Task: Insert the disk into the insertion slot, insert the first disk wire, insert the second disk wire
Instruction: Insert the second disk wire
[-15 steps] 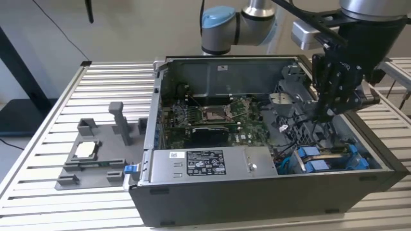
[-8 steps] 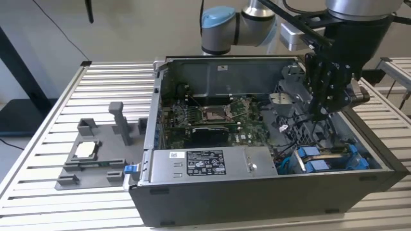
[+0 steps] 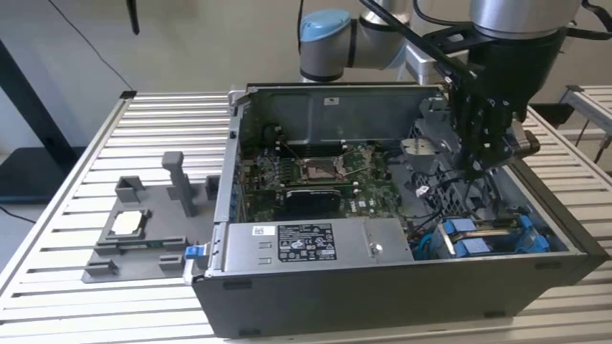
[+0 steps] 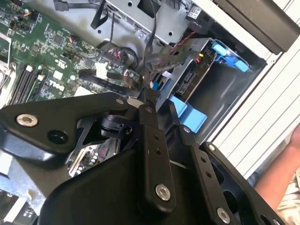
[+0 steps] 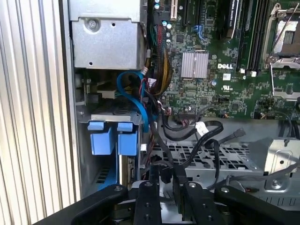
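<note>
The disk (image 3: 488,236), in its bright blue caddy, sits inside the insertion slot (image 3: 538,231), a grey cage at the case's corner on the exterior view's right. Its blue tabs (image 5: 112,140) and connector end (image 4: 190,79) face the case interior. My gripper (image 3: 475,168) hangs inside the open black case, just behind the slot. Its black fingers (image 4: 149,122) are part open at the end of a black disk wire (image 4: 151,56), which runs up out of the cable bundle (image 5: 157,136). The gripper (image 5: 168,187) is at this wire, a short way from the disk's connector end.
A labelled silver power-supply box (image 3: 306,244) lies along the case's front. The green motherboard (image 3: 316,172) fills the middle. Loose black cables (image 5: 197,129) cross the metal bay beside the gripper. A grey fixture (image 3: 143,229) stands on the slatted table (image 3: 77,179). A person's arm (image 4: 276,178) is outside the case.
</note>
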